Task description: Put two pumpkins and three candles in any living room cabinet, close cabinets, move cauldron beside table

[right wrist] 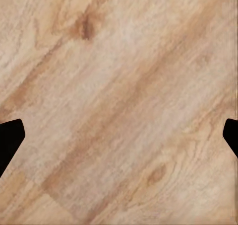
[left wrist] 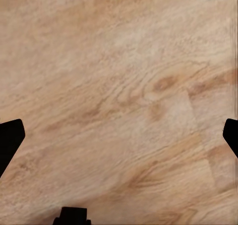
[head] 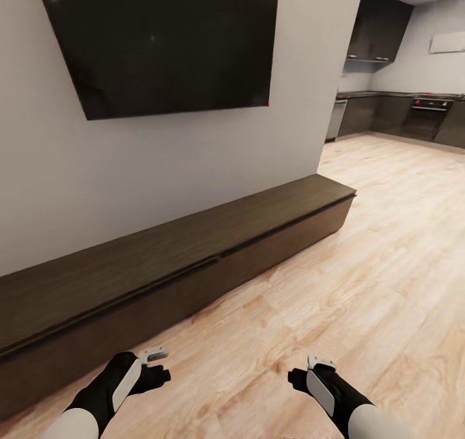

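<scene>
The wall (head: 161, 161) is light grey, and a big black TV (head: 161, 39) hangs on it, above the cabinet (head: 161, 258). The wooden floor (head: 361, 265) of light planks runs from the front of the cabinet to a kitchen (head: 400, 113) with dark cupboards, far beyond the right end of the cabinet.

The cabinet is long, low and dark brown. It stands against the wall under the TV and goes across the head view from the lower left toward the middle right. Its front looks closed, with only a thin dark line under the top board.

Both arms are in front of the cabinet, over bare floor. The left gripper (head: 154, 365) hangs near the front of the cabinet, not touching it. The right gripper (head: 310, 369) is farther from the cabinet, above the open planks.

In the left wrist view the two dark fingertips (left wrist: 10, 138) of the left gripper stand wide apart at the two edges, with only the floor (left wrist: 119, 101) between them: it is spread and holds nothing. In the right wrist view the fingertips (right wrist: 10, 135) are spread the same way over the floor (right wrist: 119, 106), also with nothing between them.
</scene>
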Controlling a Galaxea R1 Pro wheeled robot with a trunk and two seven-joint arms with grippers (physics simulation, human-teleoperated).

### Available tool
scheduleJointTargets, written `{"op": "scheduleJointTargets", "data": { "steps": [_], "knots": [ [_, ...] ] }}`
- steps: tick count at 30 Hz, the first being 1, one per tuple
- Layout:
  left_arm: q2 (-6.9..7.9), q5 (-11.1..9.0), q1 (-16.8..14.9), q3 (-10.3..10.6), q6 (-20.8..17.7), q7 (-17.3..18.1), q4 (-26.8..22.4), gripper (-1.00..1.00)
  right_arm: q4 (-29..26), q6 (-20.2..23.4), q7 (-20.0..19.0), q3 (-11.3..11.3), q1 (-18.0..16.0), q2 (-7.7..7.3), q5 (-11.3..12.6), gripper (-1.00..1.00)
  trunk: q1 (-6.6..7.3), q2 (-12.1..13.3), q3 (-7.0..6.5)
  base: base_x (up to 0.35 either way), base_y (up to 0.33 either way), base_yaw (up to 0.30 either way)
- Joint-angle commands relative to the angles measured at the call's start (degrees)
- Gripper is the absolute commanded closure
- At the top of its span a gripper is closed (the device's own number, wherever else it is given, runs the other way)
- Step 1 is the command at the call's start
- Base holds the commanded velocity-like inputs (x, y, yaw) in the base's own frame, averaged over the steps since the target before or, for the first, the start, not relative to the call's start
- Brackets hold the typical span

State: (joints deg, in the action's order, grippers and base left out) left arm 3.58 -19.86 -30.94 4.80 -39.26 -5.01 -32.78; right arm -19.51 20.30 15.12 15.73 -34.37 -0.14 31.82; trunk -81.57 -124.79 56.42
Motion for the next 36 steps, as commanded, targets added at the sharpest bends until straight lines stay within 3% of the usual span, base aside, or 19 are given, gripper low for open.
{"op": "scheduleJointTargets", "data": {
  "steps": [1, 36],
  "knots": [
    [0.01, -0.01, 0.00, -0.02, 0.12, 0.00, 0.00, -1.00, 0.00, 0.00, 0.00, 0.00, 0.00, -0.01, 0.00, -1.00, 0.00, 0.00, 0.00, 0.000, 0.000, -0.281],
    [0.01, -0.01, 0.00, 0.04, 0.59, 0.08, 0.00, -1.00, 0.01, -0.08, 0.00, 0.00, 0.00, 0.03, 0.00, -1.00, 0.00, 0.00, 0.00, 0.000, 0.000, -0.281]
  ]
}}
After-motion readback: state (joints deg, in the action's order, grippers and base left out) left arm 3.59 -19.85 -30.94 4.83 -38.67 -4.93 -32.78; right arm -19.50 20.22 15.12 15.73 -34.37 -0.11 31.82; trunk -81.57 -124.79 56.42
